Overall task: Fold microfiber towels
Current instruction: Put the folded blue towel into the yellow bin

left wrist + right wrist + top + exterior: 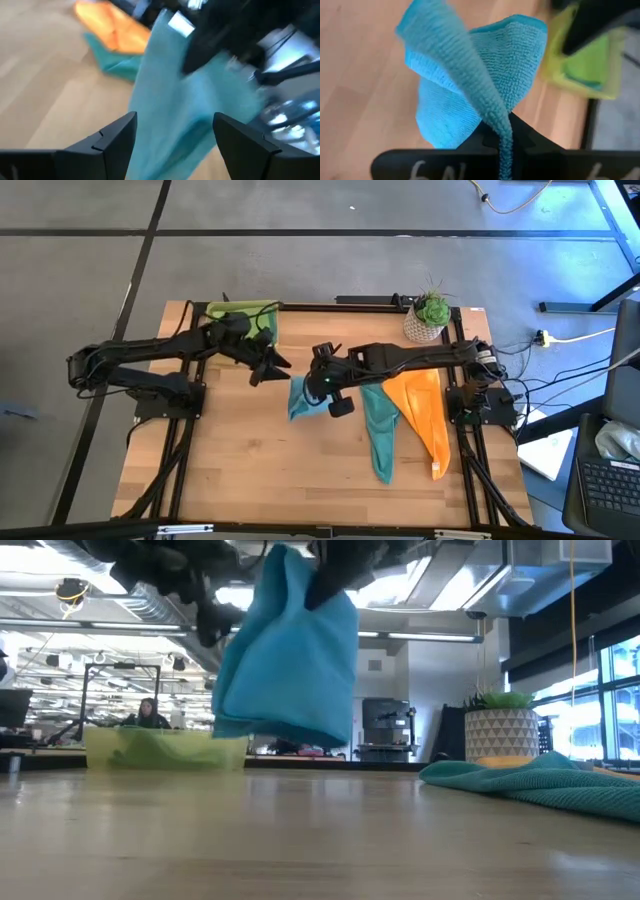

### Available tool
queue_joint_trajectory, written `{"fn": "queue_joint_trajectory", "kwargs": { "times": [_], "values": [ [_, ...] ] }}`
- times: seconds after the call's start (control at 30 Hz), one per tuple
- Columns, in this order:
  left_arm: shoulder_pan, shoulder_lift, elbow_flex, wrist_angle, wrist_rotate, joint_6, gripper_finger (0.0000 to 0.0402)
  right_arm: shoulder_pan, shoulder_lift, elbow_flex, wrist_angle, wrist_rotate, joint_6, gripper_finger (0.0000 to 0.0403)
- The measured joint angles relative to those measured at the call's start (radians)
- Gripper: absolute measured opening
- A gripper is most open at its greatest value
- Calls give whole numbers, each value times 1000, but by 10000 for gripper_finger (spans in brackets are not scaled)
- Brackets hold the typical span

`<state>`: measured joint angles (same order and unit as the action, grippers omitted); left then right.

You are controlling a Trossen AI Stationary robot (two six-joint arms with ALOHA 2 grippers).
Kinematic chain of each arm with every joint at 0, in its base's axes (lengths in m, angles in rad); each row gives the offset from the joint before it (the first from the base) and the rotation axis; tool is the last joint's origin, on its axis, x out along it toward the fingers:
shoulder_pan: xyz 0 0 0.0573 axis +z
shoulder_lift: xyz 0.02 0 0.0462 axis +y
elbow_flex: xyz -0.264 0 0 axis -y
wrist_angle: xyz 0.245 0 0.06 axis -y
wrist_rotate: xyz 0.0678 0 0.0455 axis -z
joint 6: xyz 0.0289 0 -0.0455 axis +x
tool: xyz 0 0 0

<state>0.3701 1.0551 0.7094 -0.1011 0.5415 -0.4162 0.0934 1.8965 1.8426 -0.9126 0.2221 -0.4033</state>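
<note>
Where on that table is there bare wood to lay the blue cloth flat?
The near half of the table is bare, from its left edge to the teal towel. The right side is crowded: teal towel, orange towel, potted plant. The tray fills the far left. The right gripper holds the light blue towel mid-table.

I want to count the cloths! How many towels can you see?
4: a light blue towel hanging from the right tool, a teal towel and an orange towel lying on the table, and a green one in the tray. More may be hidden there.
</note>
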Motion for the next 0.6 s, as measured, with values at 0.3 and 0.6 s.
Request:
{"fn": "queue_joint_trajectory", "kwargs": {
  "times": [0.3,0.6],
  "values": [
    [17,22,-1,178,154,-93,252,3,-2,82,1,-14,-45,4],
    [-65,87,-1,307,133,-211,252,-24,-2,90,-5,-13,54,8]
  ]
}}
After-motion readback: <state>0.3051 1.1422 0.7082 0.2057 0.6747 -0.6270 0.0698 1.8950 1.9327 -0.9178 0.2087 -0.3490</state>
